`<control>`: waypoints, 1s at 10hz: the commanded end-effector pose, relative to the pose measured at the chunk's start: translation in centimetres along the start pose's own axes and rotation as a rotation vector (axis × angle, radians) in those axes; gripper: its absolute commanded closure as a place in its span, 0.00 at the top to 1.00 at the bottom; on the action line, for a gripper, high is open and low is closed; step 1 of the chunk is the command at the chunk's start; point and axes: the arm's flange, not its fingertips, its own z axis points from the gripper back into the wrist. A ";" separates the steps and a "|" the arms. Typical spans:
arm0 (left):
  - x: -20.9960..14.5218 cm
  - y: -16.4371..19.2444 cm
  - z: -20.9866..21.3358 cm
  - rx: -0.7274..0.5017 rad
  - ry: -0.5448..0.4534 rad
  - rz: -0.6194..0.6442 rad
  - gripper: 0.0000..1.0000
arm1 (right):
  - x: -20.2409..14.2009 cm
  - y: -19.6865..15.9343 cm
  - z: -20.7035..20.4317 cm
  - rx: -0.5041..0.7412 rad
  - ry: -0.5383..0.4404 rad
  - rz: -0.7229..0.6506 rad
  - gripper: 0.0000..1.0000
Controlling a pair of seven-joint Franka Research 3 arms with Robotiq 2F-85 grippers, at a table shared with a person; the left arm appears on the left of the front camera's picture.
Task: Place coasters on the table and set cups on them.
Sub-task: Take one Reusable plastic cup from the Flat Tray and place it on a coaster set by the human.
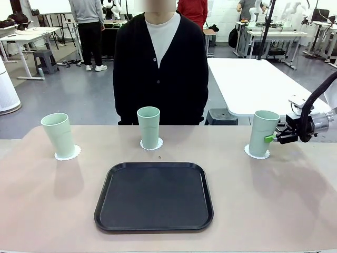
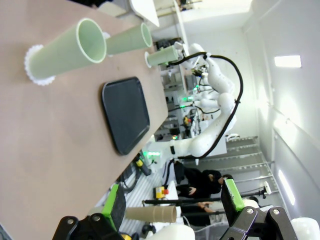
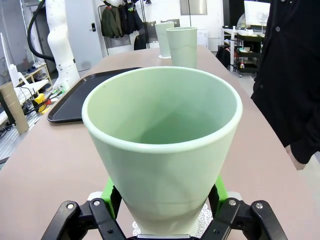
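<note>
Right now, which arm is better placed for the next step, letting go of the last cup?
Right. The right gripper is already shut on the right cup, which stands on its coaster. The left gripper hangs open, away from the cups.

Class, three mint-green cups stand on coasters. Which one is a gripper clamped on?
The cup at the robot's right: the right gripper grips its side. The middle cup and left cup stand free.

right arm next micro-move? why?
Probably open the right gripper and back it away to the right. Its pads are closed on the right cup, which already stands upright on its coaster. The other two cups already sit on coasters too, the black tray is bare, and the left gripper is open, holding nothing.
</note>
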 end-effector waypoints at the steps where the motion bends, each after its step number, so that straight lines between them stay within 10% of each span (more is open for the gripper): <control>1: 0.0 -0.2 0.1 0.001 -0.009 0.004 1.00 | 0.1 -0.9 0.2 -0.008 -0.031 0.014 0.84; 10: 0.0 -0.2 0.1 0.001 -0.009 0.004 1.00 | -0.9 -1.0 -0.3 0.017 -0.019 -0.015 0.84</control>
